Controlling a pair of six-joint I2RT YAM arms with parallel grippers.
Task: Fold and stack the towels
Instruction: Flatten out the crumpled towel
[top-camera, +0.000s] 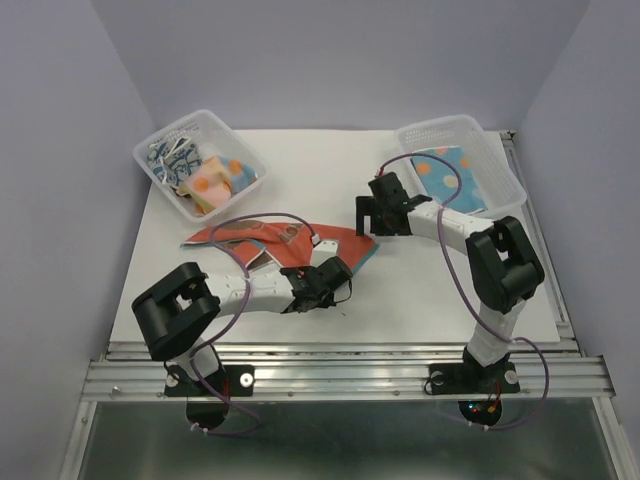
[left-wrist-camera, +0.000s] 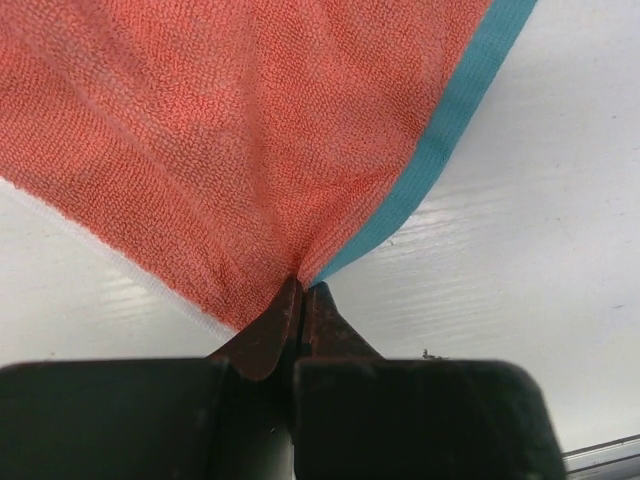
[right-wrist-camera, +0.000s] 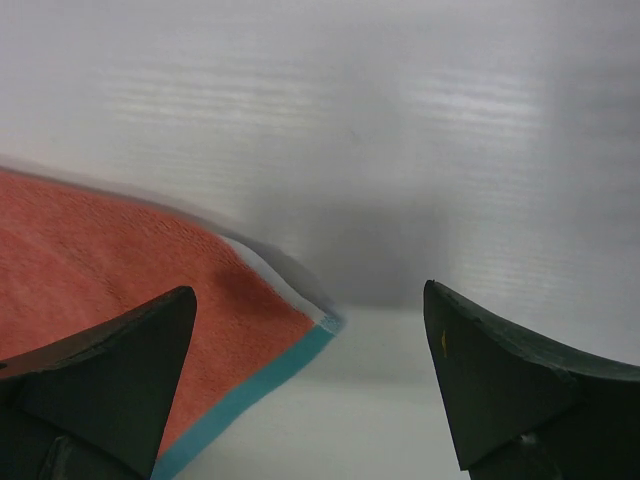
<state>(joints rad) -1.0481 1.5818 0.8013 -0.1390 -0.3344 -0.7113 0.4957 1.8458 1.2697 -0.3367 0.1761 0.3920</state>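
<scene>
The left gripper (left-wrist-camera: 303, 300) is clenched on the very tip of 1 corner of the red-orange towel (top-camera: 265, 238), where the teal hem (left-wrist-camera: 440, 140) ends. The right gripper (right-wrist-camera: 310, 340) is released. Its jaws stand wide above the table (top-camera: 330, 170), and another corner of the towel lies under the gap, about midway between its fingers.

The risk I see is a slip. The left grip holds so little cloth that a quick pull toward 6 o'clock could free the corner. The right jaws, if they close where they are, may catch only the hem or nothing. The cloth also looks rumpled near its middle, so a fold made now may come out uneven.

In the top view the towel lies at the table's centre. Its long axis runs about from 9 o'clock to 3 o'clock, and the pinched corner points toward 5 o'clock.
</scene>
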